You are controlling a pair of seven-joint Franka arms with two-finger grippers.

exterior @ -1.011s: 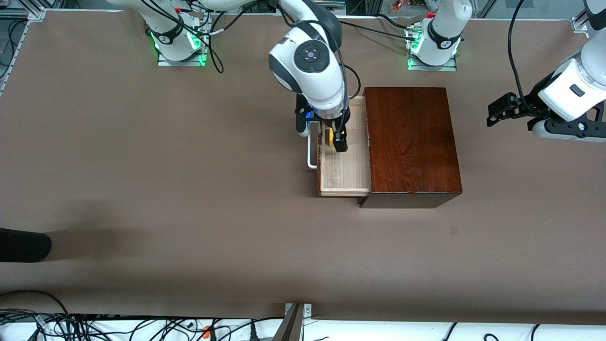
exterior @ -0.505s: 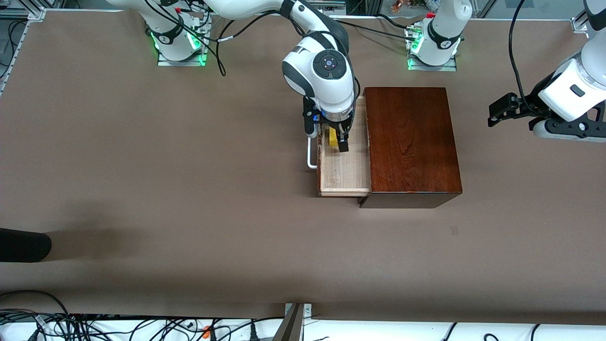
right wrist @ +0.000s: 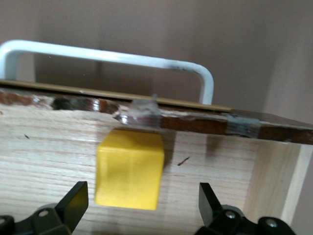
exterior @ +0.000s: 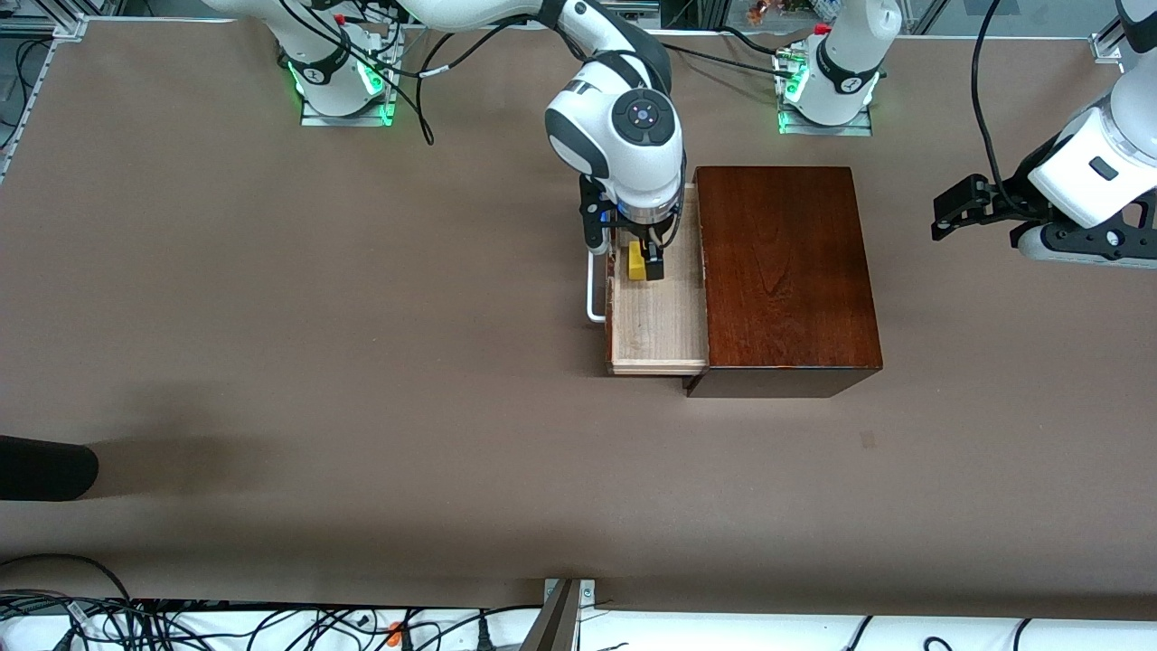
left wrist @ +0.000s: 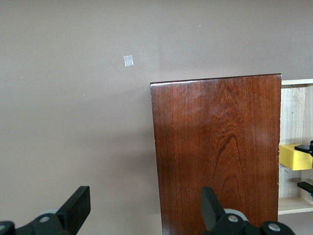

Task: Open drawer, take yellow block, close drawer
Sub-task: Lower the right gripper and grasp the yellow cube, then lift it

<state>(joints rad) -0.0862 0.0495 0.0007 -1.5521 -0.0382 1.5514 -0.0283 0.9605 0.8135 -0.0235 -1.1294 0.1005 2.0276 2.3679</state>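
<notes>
The drawer (exterior: 657, 312) is pulled out toward the right arm's end, so we can reach the yellow block (exterior: 637, 263) lying in it near the handle (exterior: 593, 287). Our right gripper (exterior: 644, 265) hangs over it, fingers wide, not yet gripping. Our left gripper (exterior: 965, 206) waits open, well apart from the box (exterior: 786, 271).

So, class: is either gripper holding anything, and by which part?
Nothing is held. The right gripper, fingers open, straddles the yellow block in the drawer without touching it; the left gripper waits open.
</notes>
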